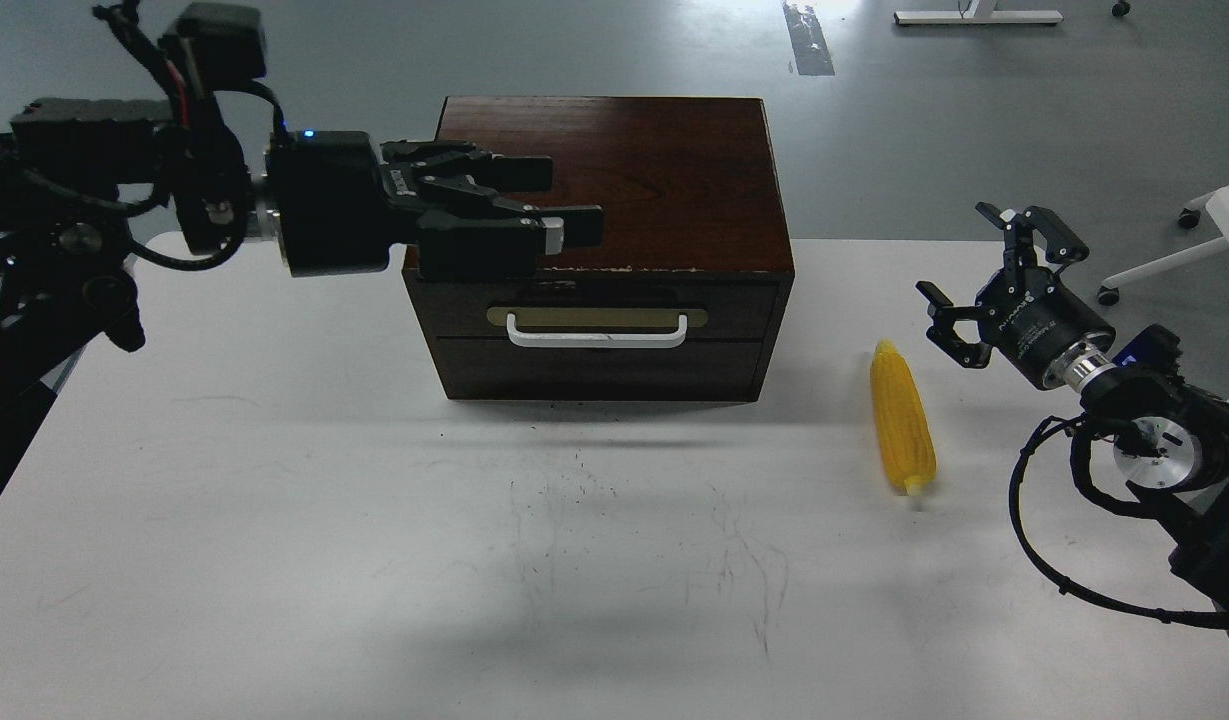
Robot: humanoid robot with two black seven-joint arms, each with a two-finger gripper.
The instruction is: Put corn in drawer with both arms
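Both pincers are off the work. On the left, the left gripper (549, 205) reaches in sideways over the near left corner of the dark wooden cabinet (664, 170), its fingers (574, 222) pointing right and hanging above the chipped top edge. There is a gap between them, and they hold nothing; how far they are open I cannot tell from this angle.

On the right, the right gripper (984, 275) hovers above the white table (274, 520), fingers spread wide and empty, released. It sits just right of the corn and does not touch it.

Corn (902, 418) lies flat on the table, to the right of the cabinet and apart from it. It runs roughly near to far, tapered tip at the far end and pale stub at the near end, slightly angled to the right.

Drawer (594, 310) sits in the upper part of the cabinet front and is closed, flush with the face. Its white bar handle (597, 335) runs across a brass-coloured plate. A plain panel (594, 370) lies below it.
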